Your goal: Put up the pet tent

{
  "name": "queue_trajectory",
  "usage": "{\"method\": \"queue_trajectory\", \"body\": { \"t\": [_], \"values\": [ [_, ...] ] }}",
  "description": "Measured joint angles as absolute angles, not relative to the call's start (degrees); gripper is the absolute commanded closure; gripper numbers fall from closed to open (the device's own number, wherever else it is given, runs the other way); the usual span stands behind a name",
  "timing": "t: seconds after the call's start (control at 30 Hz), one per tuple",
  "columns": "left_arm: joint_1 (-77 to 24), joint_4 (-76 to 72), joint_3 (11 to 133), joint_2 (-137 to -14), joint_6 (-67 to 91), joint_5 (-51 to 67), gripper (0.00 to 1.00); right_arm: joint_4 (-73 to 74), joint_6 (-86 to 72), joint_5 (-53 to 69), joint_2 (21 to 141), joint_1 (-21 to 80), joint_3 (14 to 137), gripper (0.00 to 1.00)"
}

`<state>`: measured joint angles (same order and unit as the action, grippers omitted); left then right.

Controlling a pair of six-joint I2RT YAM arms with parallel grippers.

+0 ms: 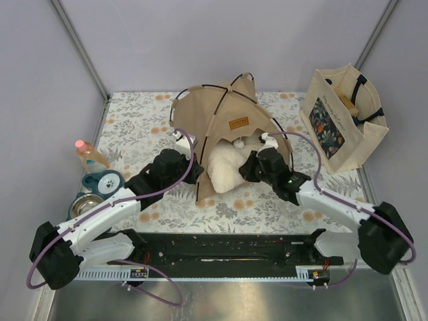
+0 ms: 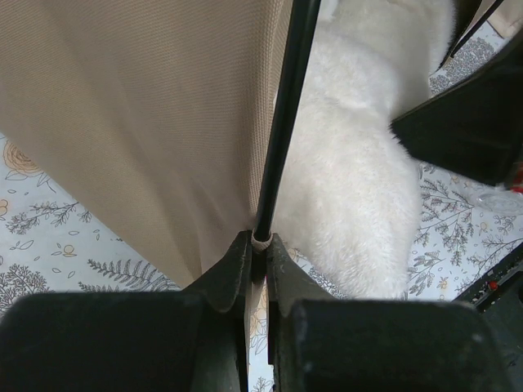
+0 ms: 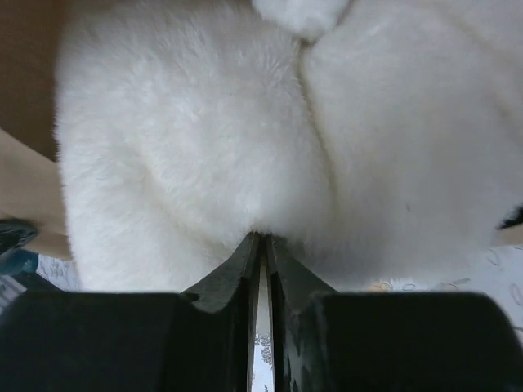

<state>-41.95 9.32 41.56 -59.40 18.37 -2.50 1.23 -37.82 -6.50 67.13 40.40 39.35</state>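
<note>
The pet tent [image 1: 221, 110] is being seen standing at the middle of the bench [image 1: 134, 127]. Its black pole [image 2: 286, 106] is being pinched partway up by the left tool [image 2: 260, 243], closed tight. The right tool [image 3: 261, 241] (jaws almost touching) is being pressed into the white cushion [image 3: 188, 139]; whether any fluff is caught cannot be told.

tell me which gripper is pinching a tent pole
The left gripper: it is clamped partway up a black pole at the edge of the tent. The right gripper only touches the white cushion.
</note>
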Motion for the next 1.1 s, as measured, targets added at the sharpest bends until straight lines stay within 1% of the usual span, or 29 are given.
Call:
{"method": "queue_trajectory", "body": {
  "t": [0.2,0.37,0.47,0.67,0.77,0.8,0.9,0.93,0.97,1.03,1.1],
  "values": [
    [-41.95,9.28,41.85,-60.23,18.52,-2.5,1.0,-7.11,-40.23,-1.28,81.8,40.51,42.94,0.86],
    [-41.95,9.85,42.33,-60.49,18.57,-2.57,1.0,-15.97,-41.28,0.56,92.05,40.51,49.89,0.83],
    [-41.89,9.89,42.35,-60.49,18.83,-2.61,1.0,-21.91,-42.41,0.71,96.66,40.51,50.92,0.81],
    [-41.89,10.11,42.41,-60.49,19.59,-2.81,1.0,-29.26,-44.1,0.47,102.32,40.62,50.96,0.66],
    [-41.89,10.41,42.63,-60.49,19.97,-2.83,1.0,-31.7,-44.31,-0.73,102.39,41.06,50.46,0.55],
    [-41.89,10.66,42.78,-60.49,20.05,-2.85,1.0,-32.18,-44.4,-0.99,102.35,41.17,50.11,0.5],
    [-41.89,11.11,43.07,-60.49,20.56,-3.03,1.0,-33.87,-44.53,-2.22,100.12,41.47,46.3,0.27],
    [-41.89,11.14,43.07,-60.49,20.75,-3.11,1.0,-33.85,-44.77,-2.37,99.42,41.54,45.6,0.23],
    [-41.91,11.22,43.11,-60.49,20.93,-3.31,1.0,-33.8,-44.66,-2.42,98.06,41.58,44.47,0.21],
    [-41.91,12.08,43.57,-60.51,21.3,-3.79,0.99,-33.19,-44.6,-2.42,94.7,41.69,42.41,0.2],
    [-41.91,12.93,44.18,-60.53,21.67,-4.54,0.99,-32.95,-44.62,-2.33,90.08,41.76,39.77,0.23]
  ]
}}
